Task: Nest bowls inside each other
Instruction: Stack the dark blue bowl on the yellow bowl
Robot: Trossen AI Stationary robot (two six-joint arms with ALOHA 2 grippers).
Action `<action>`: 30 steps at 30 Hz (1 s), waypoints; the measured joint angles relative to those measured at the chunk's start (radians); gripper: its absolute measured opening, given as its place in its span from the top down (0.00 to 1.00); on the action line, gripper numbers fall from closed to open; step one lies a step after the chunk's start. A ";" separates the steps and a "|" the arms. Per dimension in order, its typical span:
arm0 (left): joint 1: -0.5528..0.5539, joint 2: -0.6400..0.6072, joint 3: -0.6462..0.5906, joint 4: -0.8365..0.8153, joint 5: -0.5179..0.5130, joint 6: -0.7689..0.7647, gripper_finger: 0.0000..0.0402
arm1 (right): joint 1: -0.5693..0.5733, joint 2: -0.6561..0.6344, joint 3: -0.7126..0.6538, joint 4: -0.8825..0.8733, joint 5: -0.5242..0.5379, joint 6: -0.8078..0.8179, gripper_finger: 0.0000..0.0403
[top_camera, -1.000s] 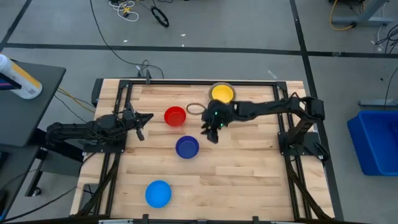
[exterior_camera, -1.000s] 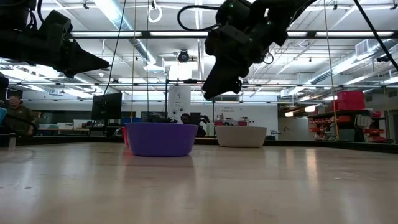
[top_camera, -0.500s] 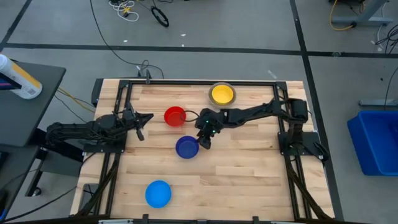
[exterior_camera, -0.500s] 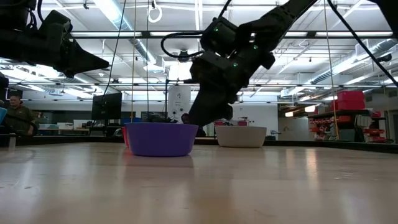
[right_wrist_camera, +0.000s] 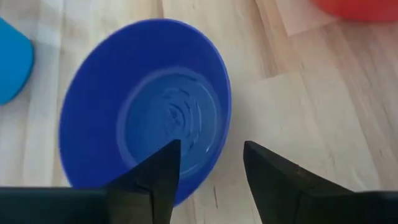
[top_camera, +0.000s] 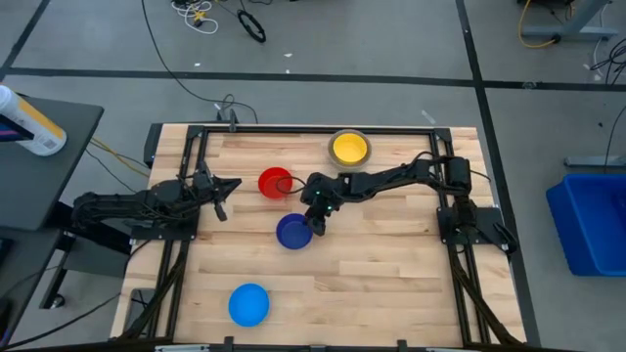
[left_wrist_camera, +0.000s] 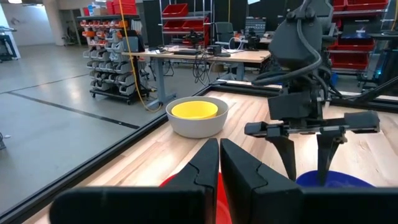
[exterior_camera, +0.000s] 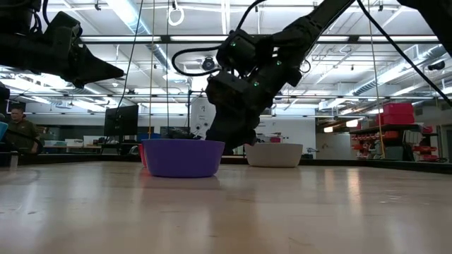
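Observation:
The dark blue bowl [top_camera: 292, 233] stands mouth up on its base at mid table. My right gripper [right_wrist_camera: 210, 150] hangs open just over the bowl's right rim [right_wrist_camera: 226, 118], slanting down. One finger is over the hollow and the other is outside the wall; no touch shows. The red bowl [top_camera: 275, 183] stands just beyond the dark blue one. The yellow bowl [top_camera: 349, 148] sits inside the grey bowl [left_wrist_camera: 196, 126] at the far edge. The light blue bowl [top_camera: 248, 304] lies near the front edge. My left gripper [top_camera: 223, 192] waits shut and level at the left.
A black frame rail [top_camera: 293, 128] runs round the wooden table [top_camera: 391, 264]. Bare wood lies to the right of the dark blue bowl and at the front right. Beyond the table the room holds desks and red bins.
My right gripper has come down and toward the table's left and near edges, from beside the grey bowl to the dark blue bowl's rim, with its arm stretching out. No bowl has moved.

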 joint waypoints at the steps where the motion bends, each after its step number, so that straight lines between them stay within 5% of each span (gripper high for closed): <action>1: 0.000 0.000 0.000 0.000 0.000 0.000 0.95 | 0.004 0.001 0.000 0.003 0.010 -0.004 0.56; 4: 0.000 0.000 0.000 0.000 0.000 0.000 0.95 | 0.020 0.001 0.000 0.018 0.050 -0.022 0.65; 9: 0.000 0.000 0.000 0.000 0.000 0.000 0.95 | 0.035 0.001 0.013 0.024 0.022 -0.051 0.95; 16: 0.000 0.000 0.000 0.000 0.000 0.000 0.95 | 0.063 -0.004 0.013 0.019 0.041 -0.060 0.99; 25: 0.000 0.000 0.000 -0.002 0.000 0.000 0.95 | 0.097 -0.181 0.013 -0.038 0.362 -0.155 0.99; 30: 0.000 0.000 0.000 -0.001 0.001 -0.001 0.95 | 0.062 -0.310 0.013 -0.178 0.738 -0.259 1.00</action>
